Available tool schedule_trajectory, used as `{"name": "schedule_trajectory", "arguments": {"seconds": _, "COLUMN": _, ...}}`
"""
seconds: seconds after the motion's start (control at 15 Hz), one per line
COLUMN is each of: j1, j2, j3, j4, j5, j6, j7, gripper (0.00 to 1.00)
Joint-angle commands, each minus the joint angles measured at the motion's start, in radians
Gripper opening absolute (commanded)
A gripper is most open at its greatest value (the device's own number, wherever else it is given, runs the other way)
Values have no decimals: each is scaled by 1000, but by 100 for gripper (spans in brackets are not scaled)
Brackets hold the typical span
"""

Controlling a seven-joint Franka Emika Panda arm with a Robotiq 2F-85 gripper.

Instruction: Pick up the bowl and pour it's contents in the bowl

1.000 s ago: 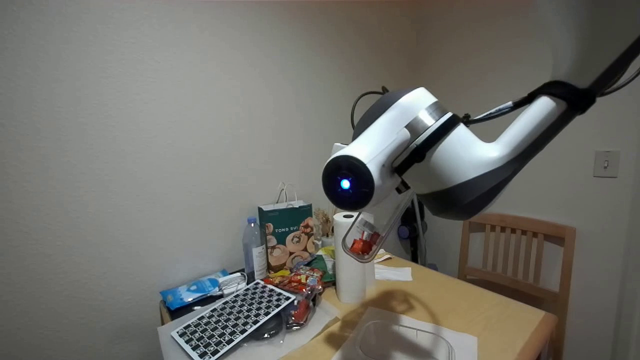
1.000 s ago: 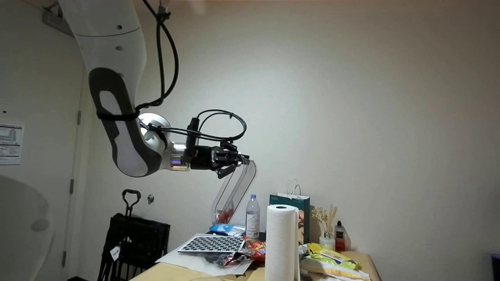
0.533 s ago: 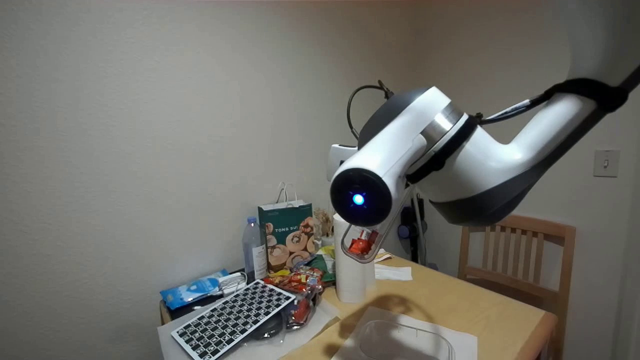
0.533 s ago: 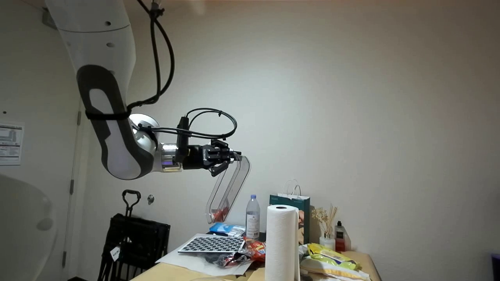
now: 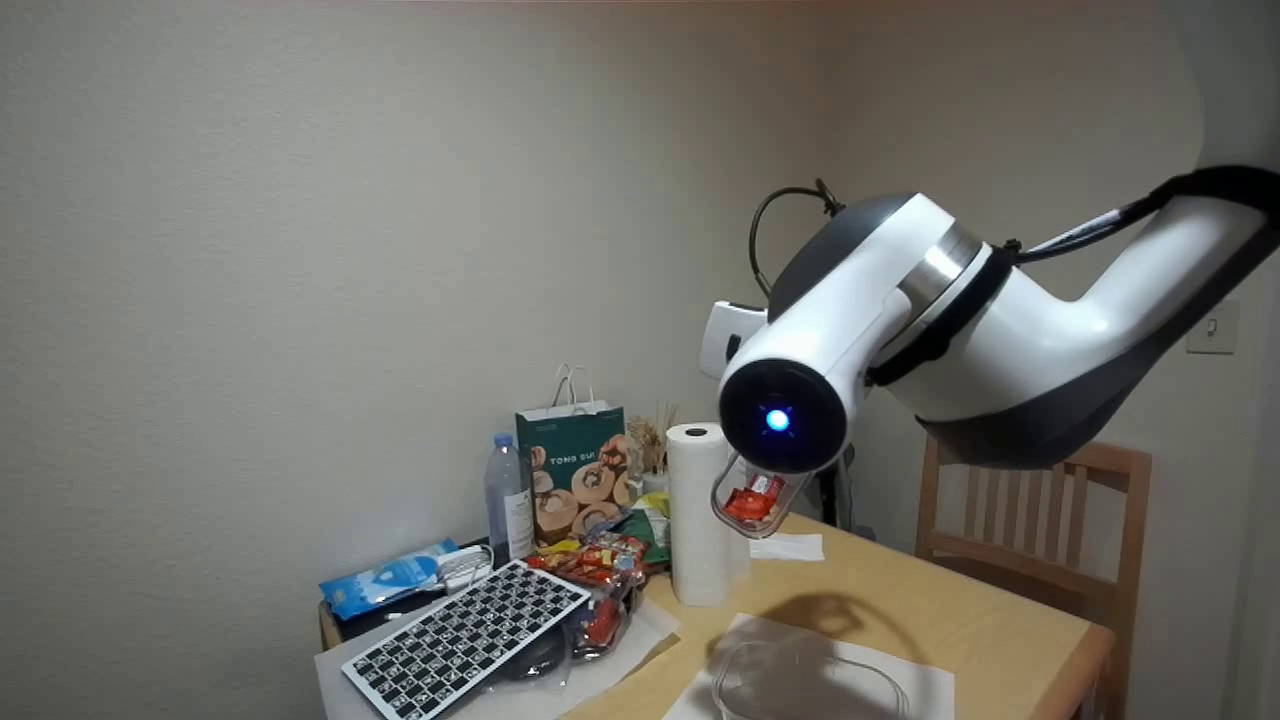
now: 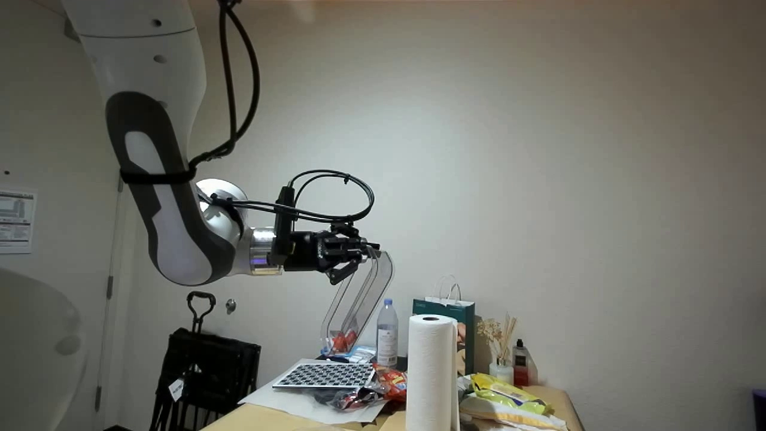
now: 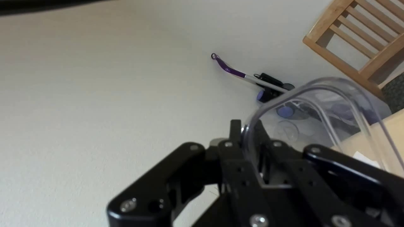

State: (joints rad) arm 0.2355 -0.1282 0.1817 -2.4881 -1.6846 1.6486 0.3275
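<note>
My two fingers [image 7: 235,130] pinch the rim of one clear plastic container [image 6: 366,299], steeply tilted above the table [image 5: 1000,620]; red packets [image 5: 748,503] bunch at its low end, too jumbled to count. A second container [image 5: 721,670] rests on a white sheet [image 5: 930,694]. Since half a second ago, mine has come lower and, in an exterior view, covers less of the one paper towel roll [image 5: 699,530].

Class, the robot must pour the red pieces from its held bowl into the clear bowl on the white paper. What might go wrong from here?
Slip: the tool pinches the held bowl by its wall at the upper end only, so it may swivel.
Spill: the red pieces are bunched at its low end and could tumble out together, perhaps missing the lower bowl.
Knock: the upright paper towel roll looks close, depth unclear, and might get bumped.
</note>
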Motion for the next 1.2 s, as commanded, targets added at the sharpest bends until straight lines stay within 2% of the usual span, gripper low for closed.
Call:
{"name": "schedule_trajectory", "arguments": {"seconds": 0.0, "j1": -4, "j2": 3, "j3": 6, "j4": 1, "j5": 1, "j6": -1, "j7": 0, "gripper": 11}}
{"name": "schedule_trajectory", "arguments": {"seconds": 0.07, "j1": -4, "j2": 5, "j3": 6, "j4": 1, "j5": 1, "j6": -1, "j7": 0, "gripper": 11}}
{"name": "schedule_trajectory", "arguments": {"seconds": 0.13, "j1": -4, "j2": 8, "j3": 7, "j4": 2, "j5": 1, "j6": -1, "j7": 0, "gripper": 3}}
{"name": "schedule_trajectory", "arguments": {"seconds": 0.33, "j1": -1, "j2": -41, "j3": 11, "j4": -54, "j5": -99, "j6": 32, "j7": 3, "gripper": 3}}
{"name": "schedule_trajectory", "arguments": {"seconds": 0.53, "j1": 17, "j2": -46, "j3": 43, "j4": -89, "j5": -120, "j6": -87, "j7": 8, "gripper": 3}}
{"name": "schedule_trajectory", "arguments": {"seconds": 0.87, "j1": 91, "j2": -91, "j3": 123, "j4": -184, "j5": -30, "j6": -265, "j7": 1, "gripper": 3}}
{"name": "schedule_trajectory", "arguments": {"seconds": 1.13, "j1": 171, "j2": -39, "j3": 215, "j4": -232, "j5": 56, "j6": -532, "j7": 92, "gripper": 3}}
